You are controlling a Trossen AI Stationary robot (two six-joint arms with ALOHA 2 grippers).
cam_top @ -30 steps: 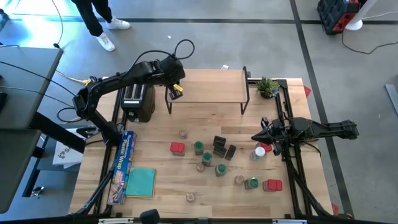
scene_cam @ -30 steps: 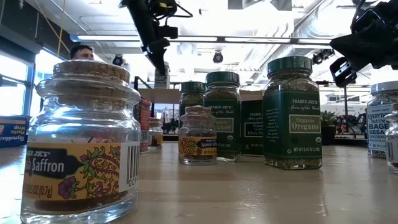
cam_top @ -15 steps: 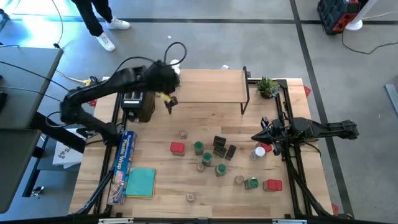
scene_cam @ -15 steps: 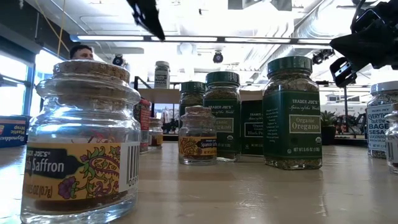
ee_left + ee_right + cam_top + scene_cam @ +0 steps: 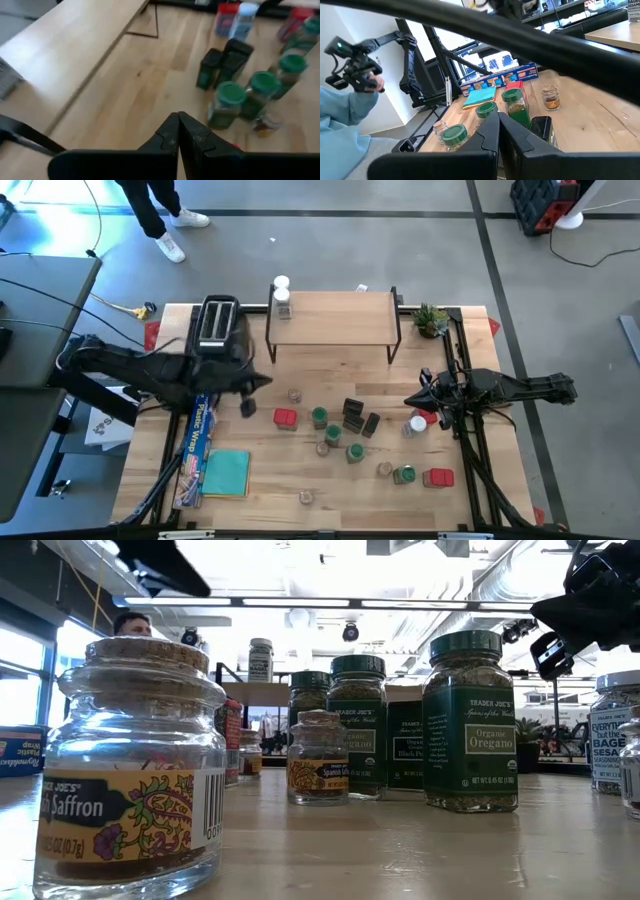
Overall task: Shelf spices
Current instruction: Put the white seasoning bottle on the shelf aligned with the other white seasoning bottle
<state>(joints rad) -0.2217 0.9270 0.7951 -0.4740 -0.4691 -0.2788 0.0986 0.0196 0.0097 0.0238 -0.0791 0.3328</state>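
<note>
A white-lidded spice jar (image 5: 282,288) stands upright on the far left corner of the wooden shelf (image 5: 335,320); it also shows in the low view (image 5: 260,658). The other spices stand on the table: green-lidded jars (image 5: 319,417), black boxes (image 5: 353,413), red tins (image 5: 285,418) and tiny clear jars (image 5: 294,395). My left gripper (image 5: 249,398) is shut and empty, near the toaster's near right corner; its wrist view (image 5: 178,129) looks over the green-lidded jars (image 5: 227,102). My right gripper (image 5: 414,401) is shut and empty (image 5: 498,131), beside a white-lidded jar (image 5: 417,423) at the right.
A black toaster (image 5: 220,330) stands left of the shelf. A long blue plastic-wrap box (image 5: 198,442) and a teal cloth (image 5: 226,472) lie at the near left. A small plant (image 5: 431,318) stands at the far right. A person stands beyond the table's far left.
My left gripper has let go of the white-lidded jar, which stays upright on the shelf's far left corner. The gripper has swung back toward the table's near edge, at about the same height. My right arm has kept still.
</note>
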